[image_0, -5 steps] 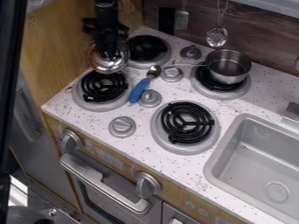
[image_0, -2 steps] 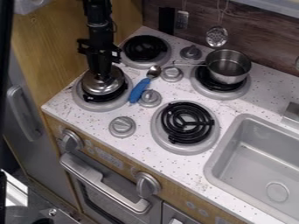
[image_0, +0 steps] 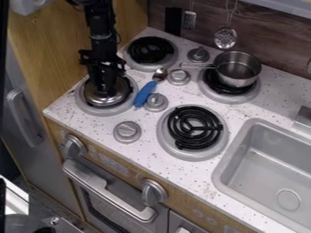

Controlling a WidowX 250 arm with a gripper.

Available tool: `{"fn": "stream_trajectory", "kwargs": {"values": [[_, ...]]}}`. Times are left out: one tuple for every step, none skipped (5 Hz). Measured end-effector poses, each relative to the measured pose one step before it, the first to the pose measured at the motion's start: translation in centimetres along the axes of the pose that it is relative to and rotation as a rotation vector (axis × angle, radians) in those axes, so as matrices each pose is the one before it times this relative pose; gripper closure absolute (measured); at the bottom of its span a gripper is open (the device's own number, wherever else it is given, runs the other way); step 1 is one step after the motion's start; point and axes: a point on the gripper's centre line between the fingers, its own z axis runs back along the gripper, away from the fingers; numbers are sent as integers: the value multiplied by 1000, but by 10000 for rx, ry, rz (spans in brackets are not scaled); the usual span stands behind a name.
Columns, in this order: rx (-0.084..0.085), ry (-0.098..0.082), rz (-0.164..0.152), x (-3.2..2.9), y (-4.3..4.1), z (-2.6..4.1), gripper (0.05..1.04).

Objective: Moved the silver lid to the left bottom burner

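The gripper [image_0: 107,92] hangs upright in the camera view, its lower end at the middle of the silver lid [image_0: 91,95]. How wide it stands, and whether it has hold of the lid's knob, I cannot tell, since the black parts there run together. The arm [image_0: 101,27] enters from the top edge of the view and comes down over the left part of the countertop [image_0: 200,181].

The lid lies directly below the gripper, over the left bottom burner [image_0: 97,111], beside the countertop's left edge and towards its front left corner. It looks close to level, dome up, with the burner's rim showing around it and a little dark coil at its right side. Whether its rim bears fully on the coil I cannot tell.

The step in hand seems to be the setting down: the lid is at its goal. The next move would be to make sure that it sits firm, let go of the knob if it is held, then lift straight up. A sideways pull on leaving could drag the lid off centre.

The spoon with the blue handle [image_0: 144,94] lies just right of that burner, apart from the lid. The saucepan [image_0: 238,69] stands on the burner by the countertop's back edge, well apart from the gripper.
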Motion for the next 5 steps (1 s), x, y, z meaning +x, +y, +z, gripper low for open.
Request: {"fn": "stream_trajectory", "kwargs": {"values": [[602, -996, -227, 349, -587, 5009, 188], [-119, -471, -499, -387, -2356, 2327, 84], [58, -99, -456, -1067, -1385, 708, 85], [2, 238, -828, -559, -2379, -796, 85], [262, -14, -454, -393, -1301, -198, 85]]}}
